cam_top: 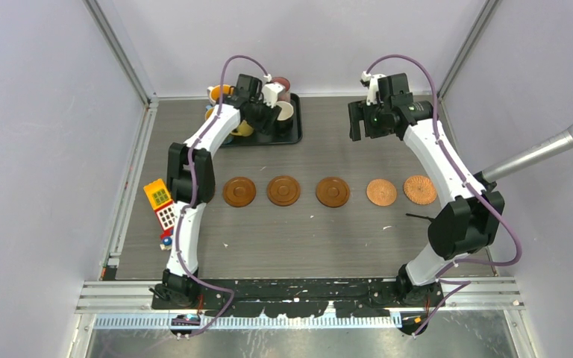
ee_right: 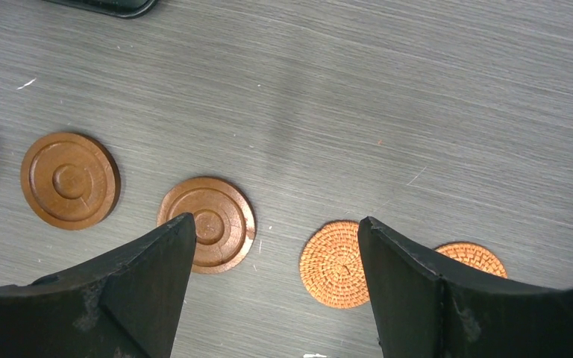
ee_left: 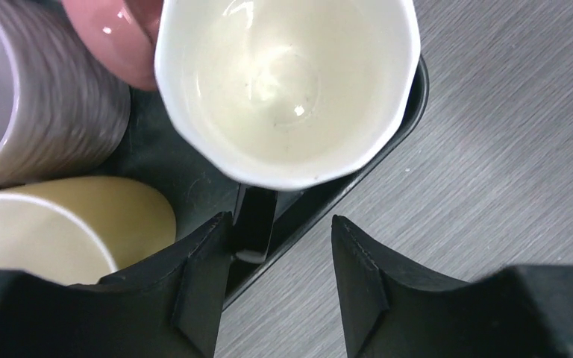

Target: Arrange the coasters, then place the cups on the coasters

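Observation:
Several coasters lie in a row across the table: three brown wooden discs (cam_top: 239,192) (cam_top: 283,191) (cam_top: 333,192) and two woven orange ones (cam_top: 381,192) (cam_top: 420,189). The cups stand crowded in a black tray (cam_top: 292,138) at the back left. My left gripper (ee_left: 280,220) hangs over the tray, its jaws apart around the black handle (ee_left: 255,224) of a black mug with a white inside (ee_left: 287,82). The handle lies against the left finger; the right finger stands clear of it. My right gripper (ee_right: 276,220) is open and holds nothing, high above the bare table behind the coasters.
Beside the white-inside mug are a cream-yellow mug (ee_left: 67,224), a lilac mug (ee_left: 45,97) and a pink mug (ee_left: 119,37). A coloured toy block house (cam_top: 160,205) lies at the left edge of the table. A microphone (cam_top: 552,149) juts in from the right.

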Controlling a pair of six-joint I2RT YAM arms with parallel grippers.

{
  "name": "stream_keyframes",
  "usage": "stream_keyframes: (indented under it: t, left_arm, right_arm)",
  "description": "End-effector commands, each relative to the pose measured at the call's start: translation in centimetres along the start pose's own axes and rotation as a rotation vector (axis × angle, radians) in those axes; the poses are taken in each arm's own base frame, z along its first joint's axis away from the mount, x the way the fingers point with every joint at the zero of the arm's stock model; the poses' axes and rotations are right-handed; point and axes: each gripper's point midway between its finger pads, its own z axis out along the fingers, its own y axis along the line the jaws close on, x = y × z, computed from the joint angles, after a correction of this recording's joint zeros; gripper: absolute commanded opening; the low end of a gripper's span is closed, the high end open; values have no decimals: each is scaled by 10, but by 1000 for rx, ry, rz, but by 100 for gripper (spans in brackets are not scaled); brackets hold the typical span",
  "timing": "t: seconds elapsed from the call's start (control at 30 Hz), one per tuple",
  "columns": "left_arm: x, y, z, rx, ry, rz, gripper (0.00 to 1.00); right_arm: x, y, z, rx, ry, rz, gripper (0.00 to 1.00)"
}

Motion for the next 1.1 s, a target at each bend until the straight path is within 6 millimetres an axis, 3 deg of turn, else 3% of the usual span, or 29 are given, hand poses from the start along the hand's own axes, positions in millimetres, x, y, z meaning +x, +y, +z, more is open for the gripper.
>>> stream_keyframes:
  t: [0.0,0.5,0.7,0.9,1.07]
  left_arm:
    - [-24,-6,6,-4,-69,28,52]
    - [-28,-11,12,-19,-109,-38,29]
    - [-41,-14,-2,-37,-166,-71,0]
    - [-74,-28,-35,-22,-258,-69,0]
    - [-105,-58,-64,-15,-326,-69,0]
  right_arm:
    - [-31,3,-37,-2,-115,14,84]
    - [-48,15,-75,-57,-191,12,84]
    - [-57,27,-100,-115,-195,28,84]
    - [-68,51,-135,-240,-244,67,84]
    - [-73,50,-167,-230,-320,50,85]
